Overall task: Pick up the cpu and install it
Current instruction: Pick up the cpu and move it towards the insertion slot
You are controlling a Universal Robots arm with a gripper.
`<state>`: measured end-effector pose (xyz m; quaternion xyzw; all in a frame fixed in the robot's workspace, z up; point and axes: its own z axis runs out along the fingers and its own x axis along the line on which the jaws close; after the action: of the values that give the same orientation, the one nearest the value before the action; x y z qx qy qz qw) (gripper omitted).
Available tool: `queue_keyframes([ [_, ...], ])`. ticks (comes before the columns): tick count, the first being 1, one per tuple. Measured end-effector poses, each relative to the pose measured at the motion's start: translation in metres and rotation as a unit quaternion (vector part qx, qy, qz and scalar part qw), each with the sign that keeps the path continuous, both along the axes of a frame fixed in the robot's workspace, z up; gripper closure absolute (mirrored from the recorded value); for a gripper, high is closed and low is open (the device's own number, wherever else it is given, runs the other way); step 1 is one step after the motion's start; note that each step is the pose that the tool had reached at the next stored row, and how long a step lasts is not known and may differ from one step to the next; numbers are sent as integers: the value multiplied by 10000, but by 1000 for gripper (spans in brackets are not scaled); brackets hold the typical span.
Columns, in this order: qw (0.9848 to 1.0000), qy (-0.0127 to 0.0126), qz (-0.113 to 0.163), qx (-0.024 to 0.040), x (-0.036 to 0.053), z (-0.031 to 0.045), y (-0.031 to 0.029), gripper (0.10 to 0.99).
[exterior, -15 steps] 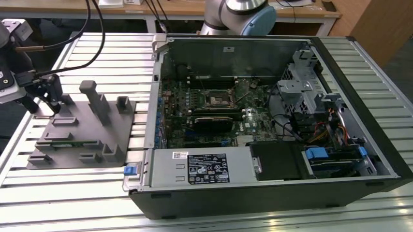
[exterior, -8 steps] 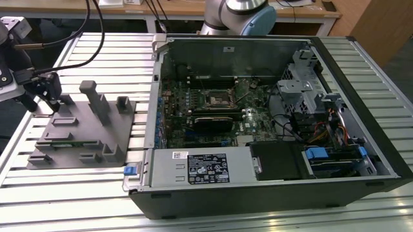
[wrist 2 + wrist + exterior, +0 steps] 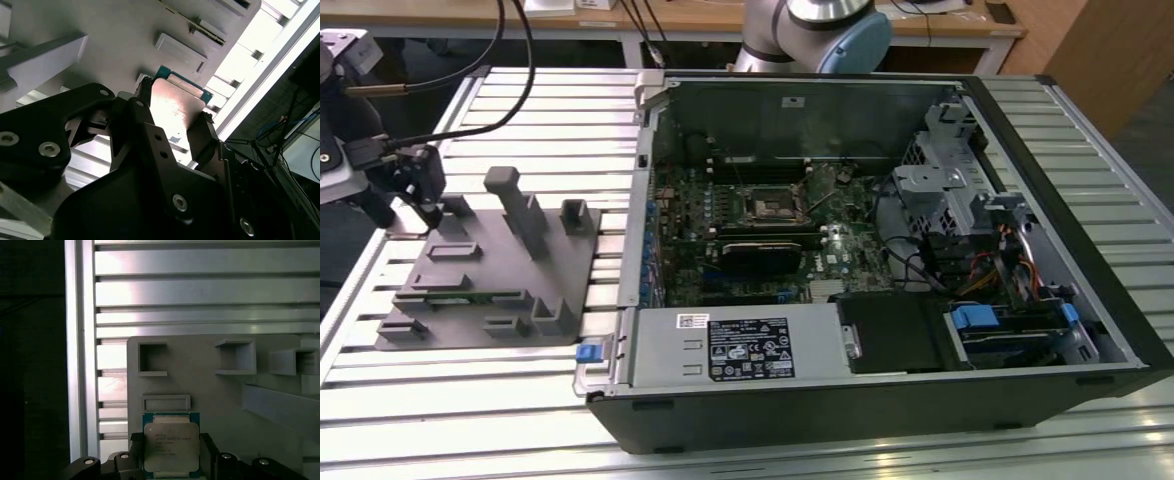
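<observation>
Care is needed with the small flat square cpu with a pale silver top (image 3: 171, 447): it should be kept level and held by its edges only. It is pinched between the two black fingers (image 3: 136, 452) of the claw (image 3: 171, 440), at the grey plastic holder block (image 3: 220, 400), well apart from the open black computer case (image 3: 881, 405). One cpu, one block and one case are counted.

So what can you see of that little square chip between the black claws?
The cpu is a small flat square: a pale silver metal lid with faint print, on a green board that shows as a thin rim. It faces lid up over the grey fixture, with the black fingers of the gripper against two opposite sides.
</observation>
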<state>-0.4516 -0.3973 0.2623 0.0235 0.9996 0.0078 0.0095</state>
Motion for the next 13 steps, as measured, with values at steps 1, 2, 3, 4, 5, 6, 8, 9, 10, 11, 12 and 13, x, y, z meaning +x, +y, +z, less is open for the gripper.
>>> queue_keyframes([
  [1,10000,0,0,0,0,6,1,553],
  [2,10000,0,0,0,0,11,3,553],
  [3,10000,0,0,0,0,17,4,553],
  [4,10000,0,0,0,0,23,6,553],
  [5,10000,0,0,0,0,32,9,553],
  [6,10000,0,0,0,0,41,12,553],
  [8,10000,0,0,0,0,62,14,553],
  [9,10000,0,0,0,0,73,15,553],
  [10,10000,0,0,0,0,82,17,553],
  [11,10000,0,0,0,0,92,19,553],
  [12,10000,0,0,0,0,103,20,553],
  [13,10000,0,0,0,0,114,20,553],
])
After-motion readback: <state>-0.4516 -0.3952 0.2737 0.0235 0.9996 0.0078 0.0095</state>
